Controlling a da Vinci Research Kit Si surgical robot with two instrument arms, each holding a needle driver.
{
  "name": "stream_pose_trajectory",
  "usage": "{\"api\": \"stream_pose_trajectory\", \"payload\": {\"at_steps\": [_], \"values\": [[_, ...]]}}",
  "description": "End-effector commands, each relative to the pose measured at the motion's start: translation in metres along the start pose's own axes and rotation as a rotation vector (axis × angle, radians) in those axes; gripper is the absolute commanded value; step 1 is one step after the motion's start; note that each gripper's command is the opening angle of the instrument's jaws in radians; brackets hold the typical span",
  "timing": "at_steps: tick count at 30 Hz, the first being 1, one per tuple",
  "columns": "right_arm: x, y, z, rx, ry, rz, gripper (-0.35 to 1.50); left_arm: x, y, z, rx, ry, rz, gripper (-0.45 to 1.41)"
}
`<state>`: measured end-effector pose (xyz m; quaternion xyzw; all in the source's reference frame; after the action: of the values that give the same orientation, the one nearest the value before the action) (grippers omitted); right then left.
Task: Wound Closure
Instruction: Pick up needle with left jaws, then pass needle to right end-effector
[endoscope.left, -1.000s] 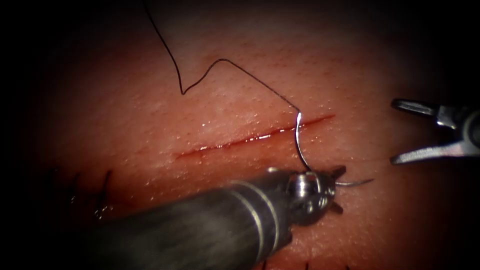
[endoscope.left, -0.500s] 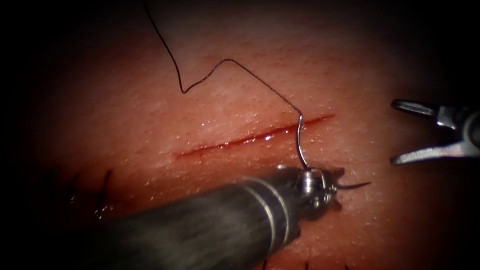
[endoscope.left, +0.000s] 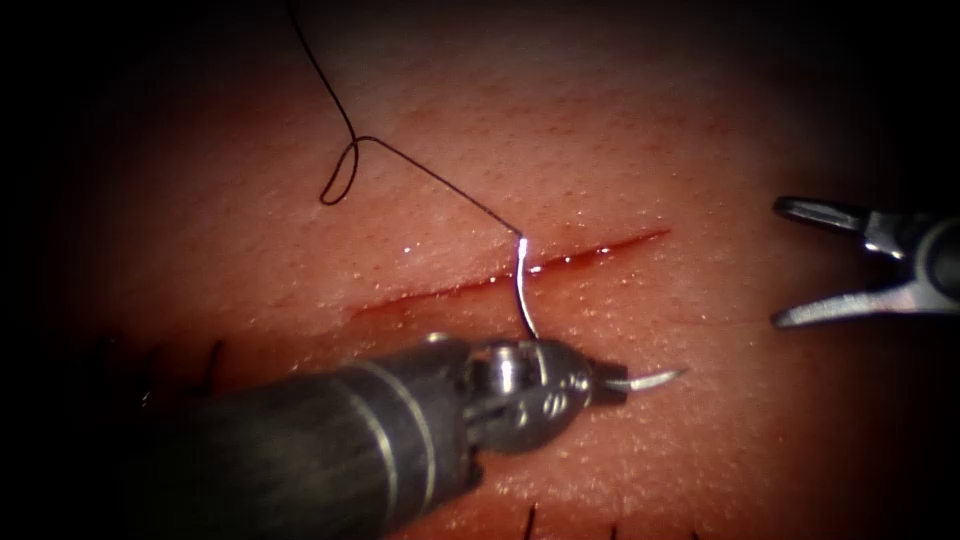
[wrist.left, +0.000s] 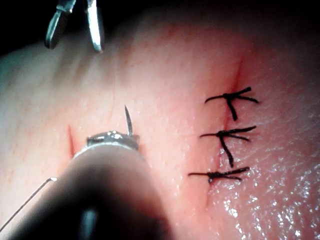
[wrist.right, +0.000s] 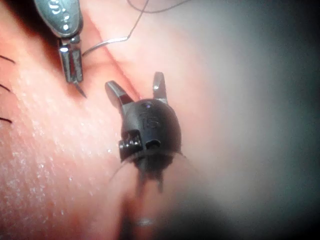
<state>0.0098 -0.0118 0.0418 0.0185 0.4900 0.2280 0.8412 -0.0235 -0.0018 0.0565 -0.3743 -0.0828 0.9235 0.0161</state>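
My left hand (endoscope.left: 598, 383) grips curved steel needle (endoscope.left: 527, 300) near point, below red cut (endoscope.left: 500, 280) in pink tissue (endoscope.left: 620, 150); black thread (endoscope.left: 420, 170) trails above cut. My right hand (endoscope.left: 790, 265) open, empty, right of cut.

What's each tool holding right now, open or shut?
Left tool: shut on the needle near its pointed end; needle free of the tissue.
Right tool: open, holding nothing, right of the cut.
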Motion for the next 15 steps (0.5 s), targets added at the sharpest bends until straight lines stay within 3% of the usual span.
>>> {"api": "stream_pose_trajectory", "payload": {"at_steps": [1,4,7,10,12,13,15], "values": [[0.0003,-0.0003,0.0015,-0.001,0.010,0.025,1.06,-0.0005,-0.0004,-0.0004,-0.009,0.037,0.033,-0.45],[0.0008,-0.0011,0.0032,0.018,0.048,0.115,1.15,-0.0031,-0.0013,-0.0043,-0.020,0.192,0.145,-0.45],[0.0010,-0.0012,0.0041,0.014,0.072,0.158,1.26,-0.0044,-0.0017,-0.0061,-0.022,0.268,0.182,-0.45],[0.0009,-0.0012,0.0047,0.022,0.086,0.211,1.26,-0.0058,-0.0020,-0.0078,-0.026,0.331,0.203,-0.45],[0.0008,-0.0012,0.0052,0.053,0.111,0.296,1.01,-0.0069,-0.0025,-0.0092,-0.029,0.413,0.247,-0.45],[0.0007,-0.0011,0.0054,0.065,0.119,0.371,0.79,-0.0071,-0.0025,-0.0094,-0.028,0.427,0.264,-0.45],[0.0007,-0.0010,0.0058,0.089,0.150,0.467,0.74,-0.0076,-0.0028,-0.0099,-0.026,0.481,0.304,-0.45]]}}
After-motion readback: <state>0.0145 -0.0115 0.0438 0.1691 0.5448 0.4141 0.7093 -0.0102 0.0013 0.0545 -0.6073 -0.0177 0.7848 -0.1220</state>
